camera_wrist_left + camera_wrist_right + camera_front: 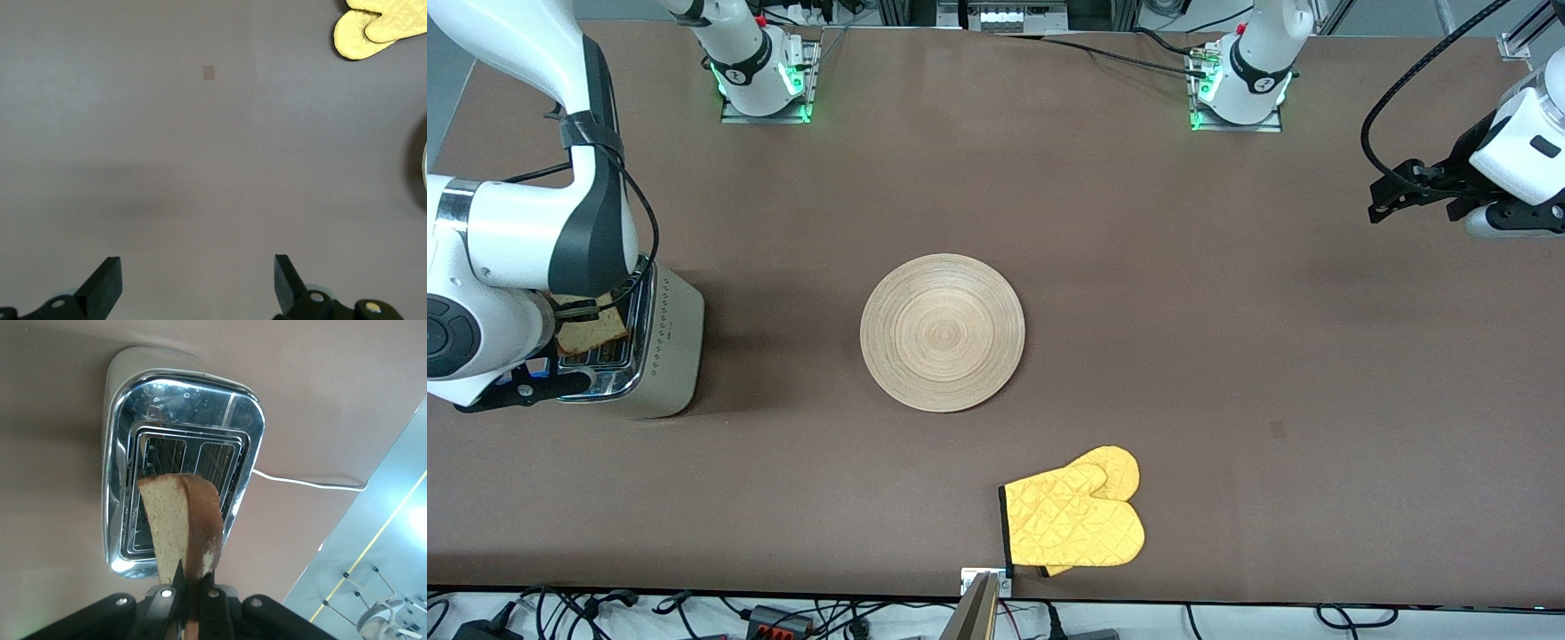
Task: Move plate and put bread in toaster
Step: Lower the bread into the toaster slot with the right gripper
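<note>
The toaster (667, 342) stands at the right arm's end of the table, its chrome top and two slots showing in the right wrist view (180, 407). My right gripper (580, 311) is shut on the bread (594, 331) and holds it on edge just above the toaster's slots; in the right wrist view the gripper (193, 577) pinches the slice (180, 520) by its crust. The light-wood plate (943, 332) lies flat at the table's middle. My left gripper (1392, 197) waits open and empty above the left arm's end of the table; it also shows in its wrist view (198, 280).
A yellow oven mitt (1076, 520) lies near the table's front edge, nearer the front camera than the plate; it also shows in the left wrist view (380, 27). The toaster's white cord (307, 483) trails off toward the table's edge.
</note>
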{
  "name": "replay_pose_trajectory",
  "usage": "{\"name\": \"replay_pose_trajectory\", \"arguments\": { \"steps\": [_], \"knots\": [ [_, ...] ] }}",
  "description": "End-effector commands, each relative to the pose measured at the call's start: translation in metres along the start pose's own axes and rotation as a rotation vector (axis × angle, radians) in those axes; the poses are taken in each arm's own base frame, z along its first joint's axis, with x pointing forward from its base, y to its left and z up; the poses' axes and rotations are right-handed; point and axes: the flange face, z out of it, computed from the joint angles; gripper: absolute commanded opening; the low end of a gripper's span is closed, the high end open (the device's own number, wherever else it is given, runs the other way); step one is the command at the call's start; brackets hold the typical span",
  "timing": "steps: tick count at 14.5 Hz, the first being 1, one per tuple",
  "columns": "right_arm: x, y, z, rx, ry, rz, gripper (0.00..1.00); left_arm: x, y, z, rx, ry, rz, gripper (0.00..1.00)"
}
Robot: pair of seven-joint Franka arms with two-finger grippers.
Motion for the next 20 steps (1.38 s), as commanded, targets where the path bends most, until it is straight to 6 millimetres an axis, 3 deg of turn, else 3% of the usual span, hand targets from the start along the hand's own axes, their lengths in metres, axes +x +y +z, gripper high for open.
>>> {"name": "replay_pose_trajectory", "arguments": {
  "steps": [1, 12, 18, 20],
  "knots": [
    [0.005, 0.001, -0.003, -0.07, -0.006, -0.026, 0.0, 0.003, 0.003, -0.006, -0.012, -0.002, 0.018, 1.0],
    [0.004, 0.003, -0.006, -0.116, -0.023, -0.08, 0.0, 0.002, 0.003, -0.006, -0.012, -0.002, 0.018, 1.0],
    [0.007, -0.006, -0.007, -0.12, -0.014, -0.07, 0.0, 0.002, 0.002, -0.007, -0.009, -0.001, 0.019, 1.0],
    [0.015, -0.017, -0.002, -0.113, -0.015, -0.009, 0.0, 0.003, 0.002, -0.006, -0.009, -0.002, 0.021, 1.0]
  ]
}}
